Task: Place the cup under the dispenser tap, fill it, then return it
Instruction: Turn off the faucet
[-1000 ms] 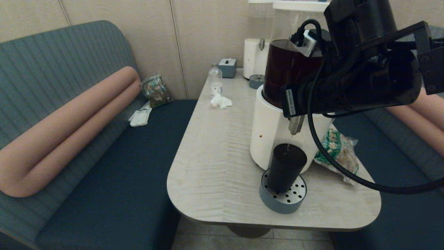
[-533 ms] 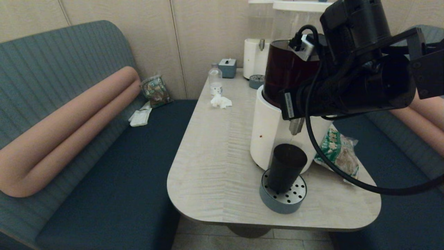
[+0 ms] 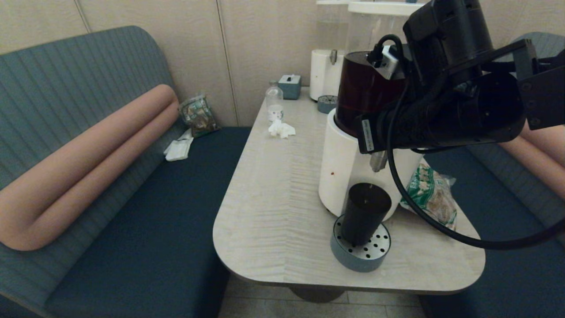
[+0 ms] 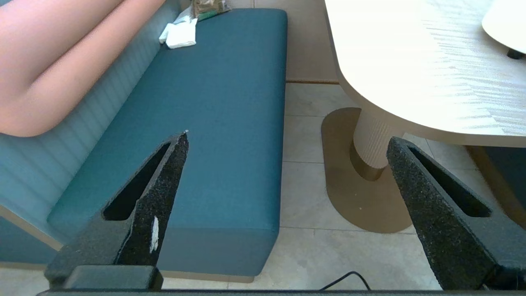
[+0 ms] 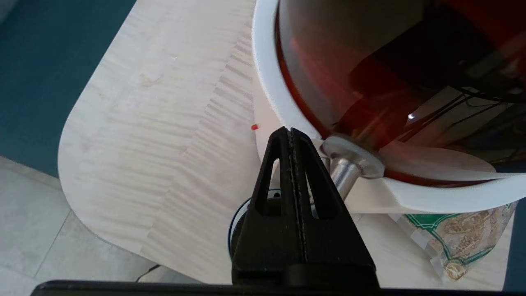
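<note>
The dark smoky cup point(image 3: 365, 214) stands upright on the round perforated drip tray point(image 3: 361, 251), right below the steel dispenser tap point(image 3: 378, 161). The tap belongs to the dispenser with the white base point(image 3: 342, 163) and the tank of dark brown drink point(image 3: 362, 88). My right arm point(image 3: 441, 119) reaches across the dispenser and hides its own fingers in the head view. In the right wrist view the right gripper point(image 5: 290, 131) is shut and empty, beside the tap point(image 5: 344, 176) and above the cup, which it mostly hides. The left gripper point(image 4: 287, 137) hangs open and empty, low beside the table over the floor.
A snack bag point(image 3: 430, 194) lies to the right of the dispenser. Further back stand a second dispenser with colourless liquid point(image 3: 326, 66), its small tray point(image 3: 326, 104), a clear bottle point(image 3: 274, 101), a tissue point(image 3: 281, 129) and a tissue box point(image 3: 289, 85). Blue benches flank the table.
My right arm has shifted slightly to the left over the dispenser. The cup has stayed in place on the drip tray.
</note>
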Robot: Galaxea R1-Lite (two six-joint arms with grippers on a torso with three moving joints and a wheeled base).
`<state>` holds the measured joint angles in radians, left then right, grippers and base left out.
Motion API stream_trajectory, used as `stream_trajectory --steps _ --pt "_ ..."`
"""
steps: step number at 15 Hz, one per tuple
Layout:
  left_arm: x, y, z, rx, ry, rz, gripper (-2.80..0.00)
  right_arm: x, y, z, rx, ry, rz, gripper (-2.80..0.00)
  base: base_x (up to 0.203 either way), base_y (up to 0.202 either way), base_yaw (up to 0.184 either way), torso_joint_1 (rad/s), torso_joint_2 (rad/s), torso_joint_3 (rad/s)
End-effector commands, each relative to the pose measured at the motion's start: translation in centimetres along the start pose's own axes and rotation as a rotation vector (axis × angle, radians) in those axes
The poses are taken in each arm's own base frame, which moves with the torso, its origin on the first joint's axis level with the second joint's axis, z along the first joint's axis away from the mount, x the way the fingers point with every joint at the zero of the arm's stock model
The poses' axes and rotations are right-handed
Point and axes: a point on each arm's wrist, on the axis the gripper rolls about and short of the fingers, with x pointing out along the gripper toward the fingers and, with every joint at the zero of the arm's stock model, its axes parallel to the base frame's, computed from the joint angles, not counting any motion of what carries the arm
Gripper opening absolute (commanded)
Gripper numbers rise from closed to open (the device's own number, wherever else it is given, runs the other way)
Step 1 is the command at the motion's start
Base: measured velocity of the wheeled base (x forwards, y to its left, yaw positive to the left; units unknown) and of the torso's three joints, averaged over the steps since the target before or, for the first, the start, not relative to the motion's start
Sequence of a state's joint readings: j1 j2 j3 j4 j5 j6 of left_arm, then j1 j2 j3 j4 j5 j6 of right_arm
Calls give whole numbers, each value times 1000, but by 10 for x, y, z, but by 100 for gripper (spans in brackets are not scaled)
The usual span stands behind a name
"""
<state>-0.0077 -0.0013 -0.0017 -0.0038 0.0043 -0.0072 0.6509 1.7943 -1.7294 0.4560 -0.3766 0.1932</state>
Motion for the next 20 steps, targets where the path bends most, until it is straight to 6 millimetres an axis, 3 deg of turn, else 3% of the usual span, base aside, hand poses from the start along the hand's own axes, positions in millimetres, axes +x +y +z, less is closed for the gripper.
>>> stream_trajectory --steps 1,20 --pt "0 0 0 0 1 0 0 2 1 -1 -1 -3 -19 -280 0 0 0 0 0 0" --pt "0 0 0 0 1 0 0 6 2 0 3 -17 -80 -280 0 0 0 0 0 0"
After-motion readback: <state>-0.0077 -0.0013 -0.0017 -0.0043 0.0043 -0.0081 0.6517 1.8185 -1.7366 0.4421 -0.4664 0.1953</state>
